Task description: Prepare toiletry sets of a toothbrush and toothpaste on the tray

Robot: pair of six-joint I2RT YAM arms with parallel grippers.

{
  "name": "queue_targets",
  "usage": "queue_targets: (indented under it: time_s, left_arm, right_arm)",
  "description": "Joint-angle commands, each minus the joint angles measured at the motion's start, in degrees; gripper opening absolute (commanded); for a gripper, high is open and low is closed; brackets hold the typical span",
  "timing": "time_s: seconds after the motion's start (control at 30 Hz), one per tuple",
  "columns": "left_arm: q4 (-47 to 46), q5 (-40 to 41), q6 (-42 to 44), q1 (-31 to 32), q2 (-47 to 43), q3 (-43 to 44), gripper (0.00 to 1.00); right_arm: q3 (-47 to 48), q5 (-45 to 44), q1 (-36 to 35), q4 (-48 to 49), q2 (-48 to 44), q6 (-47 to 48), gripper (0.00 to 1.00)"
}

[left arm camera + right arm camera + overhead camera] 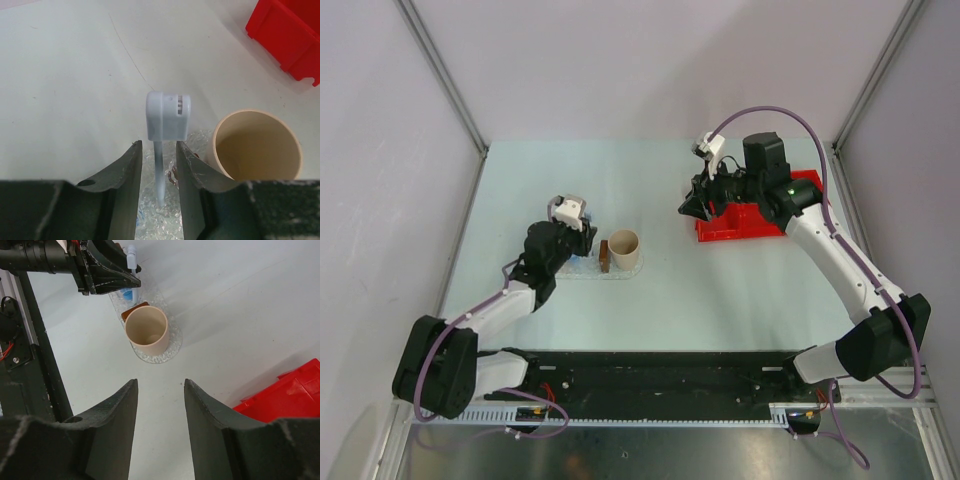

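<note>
One pale blue toothbrush (166, 120) stands upright on the bumpy clear tray (165, 225) between the parted jaws of the left gripper (159, 143), seemingly untouched, with a beige cup (255, 150) beside it; the right gripper (160, 384) gapes empty near a red bin (285, 395).

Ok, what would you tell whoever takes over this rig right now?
Left gripper: jaws straddle the upright toothbrush, a gap showing each side; its lower end is at the tray.
Right gripper: open, empty, near the red bin.
The cup stands on the tray; a blue piece beside it may be toothpaste.
Done: toothbrush at the tray. Left: back the left gripper off, confirm the toothpaste, complete the set.
</note>
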State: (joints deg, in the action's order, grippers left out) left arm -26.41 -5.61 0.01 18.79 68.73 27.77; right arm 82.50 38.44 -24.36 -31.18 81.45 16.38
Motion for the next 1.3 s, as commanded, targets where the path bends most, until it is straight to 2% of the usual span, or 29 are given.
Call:
queue_targets:
  time_s: [0.0,1.27]
  left_arm:
    - [-1.3,0.6,1.3,0.2,-2.2,2.9,0.38]
    - [0.8,0.2,1.5,0.2,-8.8,3.6,0.55]
  right_arm:
    - [0.2,0.9,0.1,0.9,0.2,0.4,0.47]
    - [0.2,1.0,0.1,0.7,0.5,0.6,0.47]
